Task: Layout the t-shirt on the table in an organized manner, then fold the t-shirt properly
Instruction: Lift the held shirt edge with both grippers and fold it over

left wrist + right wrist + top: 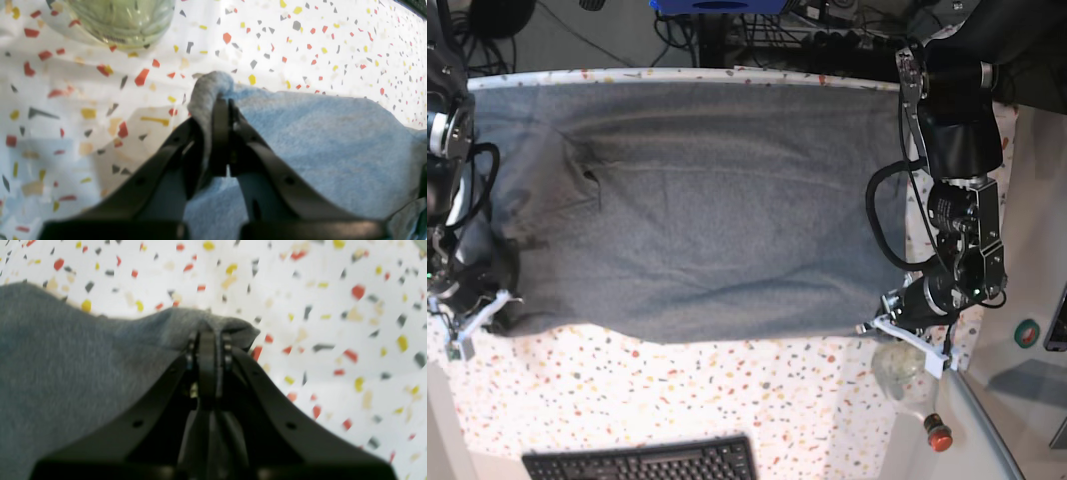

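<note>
T-shirt (pixel 697 210) fabric, heather grey, lies spread wide across the far half of the table (pixel 727 400), reaching from the table's left edge almost to its right edge as the base view shows it. Its far hem runs along the table's far edge, and its near edge sags in a shallow curve between my two hands, with speckled white cloth bare between that edge and the table's near edge. A few soft creases and a dark pucker sit near the shirt's left end in that view.

My left gripper (pixel 222 100) has its fingers pressed narrow together on a bunched corner of the shirt, the grey cloth folded up and over the fingertips; this is the near corner by the table's right edge in the base view. My right gripper (pixel 207 336) is likewise pinched tight on a small peak of fabric at the opposite near corner, by the table's left edge.

Just beyond my left hand, a clear rounded bottle (pixel 905 372) lies near the table's near right corner, with a red cap or button (pixel 938 434) close by. A black keyboard (pixel 642 462) sits at the table's near edge, well apart from the shirt.
</note>
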